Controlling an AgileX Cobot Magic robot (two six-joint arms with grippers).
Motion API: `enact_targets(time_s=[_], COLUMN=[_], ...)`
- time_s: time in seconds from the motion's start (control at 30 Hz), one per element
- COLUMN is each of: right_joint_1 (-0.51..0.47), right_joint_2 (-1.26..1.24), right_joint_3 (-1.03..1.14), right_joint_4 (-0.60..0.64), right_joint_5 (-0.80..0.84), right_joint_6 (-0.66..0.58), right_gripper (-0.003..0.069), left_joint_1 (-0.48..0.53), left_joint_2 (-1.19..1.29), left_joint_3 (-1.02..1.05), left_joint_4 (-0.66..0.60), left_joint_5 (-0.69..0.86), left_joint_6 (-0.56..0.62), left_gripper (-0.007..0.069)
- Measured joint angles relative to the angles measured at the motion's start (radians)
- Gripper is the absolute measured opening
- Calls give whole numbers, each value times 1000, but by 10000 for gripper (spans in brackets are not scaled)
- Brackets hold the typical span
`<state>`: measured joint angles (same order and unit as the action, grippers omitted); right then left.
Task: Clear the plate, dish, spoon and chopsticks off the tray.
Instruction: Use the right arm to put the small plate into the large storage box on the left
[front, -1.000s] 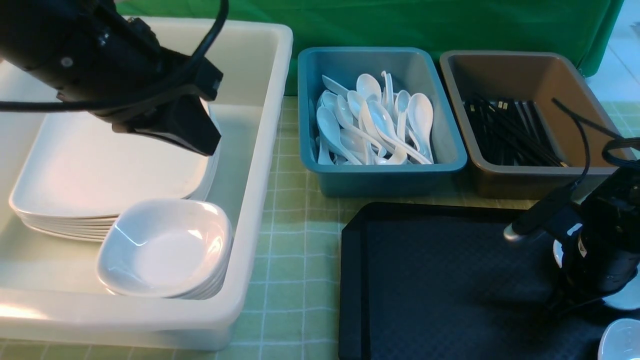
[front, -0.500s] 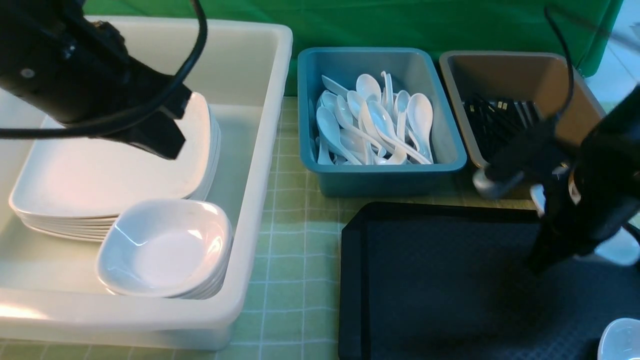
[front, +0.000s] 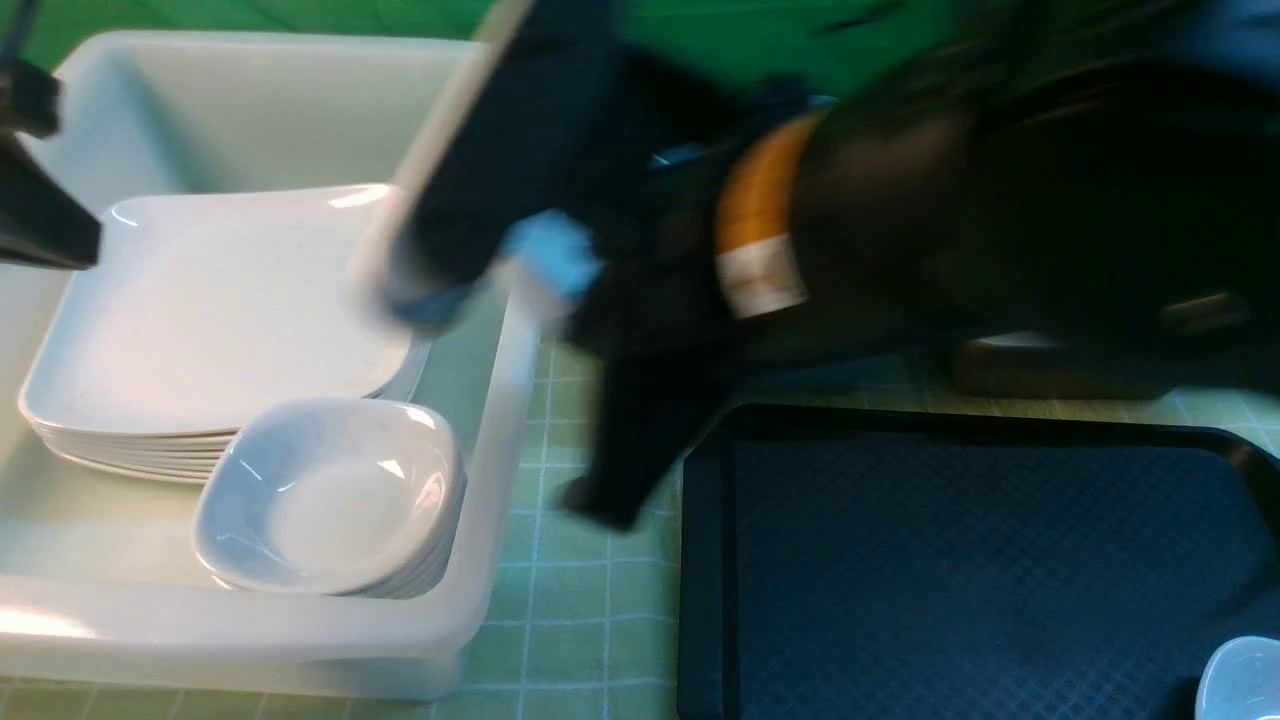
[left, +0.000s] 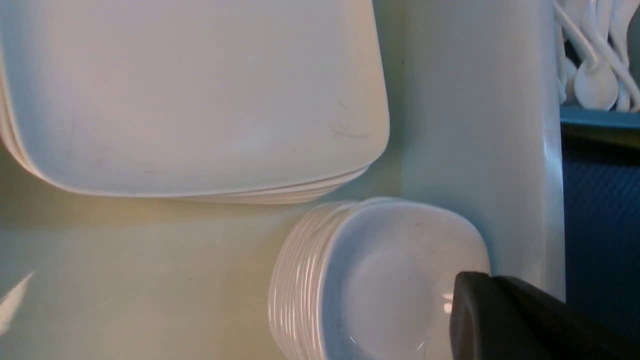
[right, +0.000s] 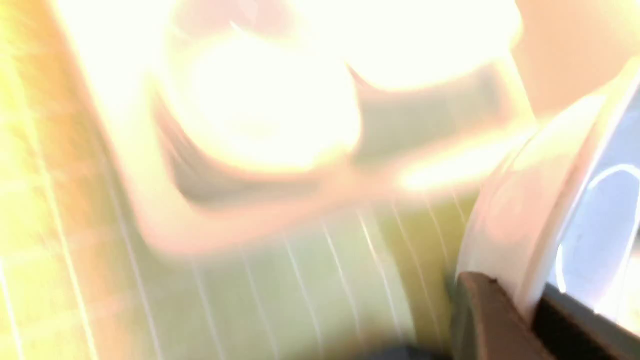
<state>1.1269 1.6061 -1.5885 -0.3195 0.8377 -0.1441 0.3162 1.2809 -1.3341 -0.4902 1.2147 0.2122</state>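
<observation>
One small deep dish clamped by rim in your right fingers (right: 495, 315), motion-blurred over white bin (front: 300, 640) wall; left fingers (left: 500, 320) together, holding nothing.

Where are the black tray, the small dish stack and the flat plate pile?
Black tray (front: 950, 570), front view, bare textured floor.
Small dish stack (front: 330, 500), front view, top dish's hollow.
Flat plate pile (front: 220, 310), front view, top plate's face.

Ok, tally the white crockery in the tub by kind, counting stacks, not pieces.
Plate stacks: 1
Small deep dish stacks: 1
Total in the white tub: 2
</observation>
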Motion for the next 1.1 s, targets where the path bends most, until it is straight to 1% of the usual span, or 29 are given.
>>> enact_targets(time_s=[0.1,0.2,0.3,0.47,0.73,0.83,0.87,0.9,1.07,1.1], right_joint_1=[38,52,58,58,59,59,59,59,79,83], right_joint_2=[131,240,353,426,428,428,428,428,421,415], right_joint_3=[-72,-127,-180,-212,-220,-220,-220,-220,-221,-223], right_joint_4=[0,1,2,2,6,37,45,45,48,48], right_joint_5=[-56,-81,-87,-94,-92,-79,-76,-76,-59,-48], right_joint_6=[-91,-161,-200,-210,-143,-139,-137,-137,-136,-136], right_gripper=[29,29,29,29,41,85,109,115,299,317], left_joint_1=[89,127,135,135,135,135,135,135,135,135], left_joint_2=[0,0,0,0,0,0,0,0,0,0], left_joint_3=[29,40,42,44,44,44,44,44,44,44], left_joint_4=[-54,-68,-77,-96,-97,-97,-97,-97,-97,-97], left_joint_5=[-1,-1,-1,-1,-1,-1,-1,-1,-1,-1], left_joint_6=[25,29,29,47,50,50,50,50,50,50], left_gripper=[-3,-3,-3,-3,-3,-3,-3,-3,-3,-3])
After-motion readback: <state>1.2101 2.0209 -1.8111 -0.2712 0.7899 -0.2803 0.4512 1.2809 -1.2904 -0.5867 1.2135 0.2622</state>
